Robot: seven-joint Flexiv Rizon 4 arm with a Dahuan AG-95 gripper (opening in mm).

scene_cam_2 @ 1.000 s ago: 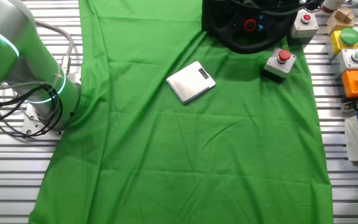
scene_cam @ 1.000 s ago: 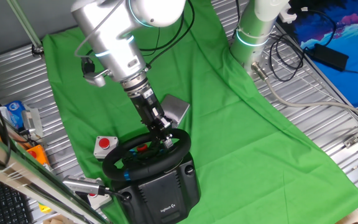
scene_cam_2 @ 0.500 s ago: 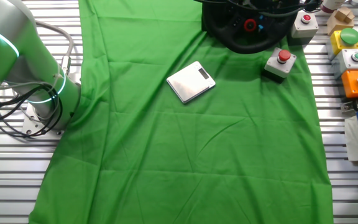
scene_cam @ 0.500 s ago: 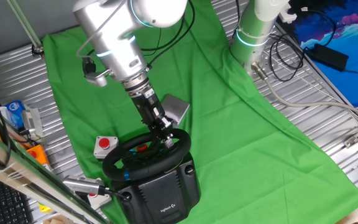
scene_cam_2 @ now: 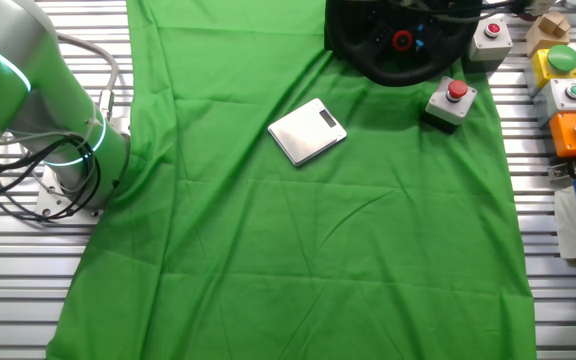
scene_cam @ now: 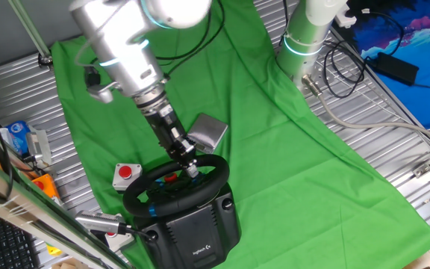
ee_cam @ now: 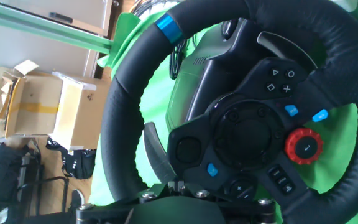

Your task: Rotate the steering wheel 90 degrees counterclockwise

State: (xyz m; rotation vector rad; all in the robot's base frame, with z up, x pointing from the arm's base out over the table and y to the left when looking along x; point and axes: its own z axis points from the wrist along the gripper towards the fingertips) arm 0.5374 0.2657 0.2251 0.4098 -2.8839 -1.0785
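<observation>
The steering wheel (scene_cam: 172,187) is black and round, with red and blue hub buttons, and sits on a bulky black base (scene_cam: 200,232) with a white logo at the near left of the green cloth. My gripper (scene_cam: 189,166) reaches down from the upper left and is shut on nothing, its tip just inside the far part of the wheel's rim. In the hand view the wheel (ee_cam: 129,112) fills the frame, with its blue rim stripe (ee_cam: 166,27) at the upper left and a red dial (ee_cam: 304,145) at the right. My gripper (ee_cam: 179,185) shows at the bottom edge, jaws close together. The other fixed view shows the wheel (scene_cam_2: 393,50) cut off at the top.
A grey metal box (scene_cam: 209,132) lies just behind the wheel, also in the other fixed view (scene_cam_2: 308,130). A red push-button on a white box (scene_cam: 127,174) sits left of the wheel. More button boxes (scene_cam_2: 566,95) line the cloth's edge. A second robot's base (scene_cam: 304,37) stands at the back.
My arm has swung to the left and the gripper has slid left while the wheel has stayed still. Nothing else on the cloth has moved.
</observation>
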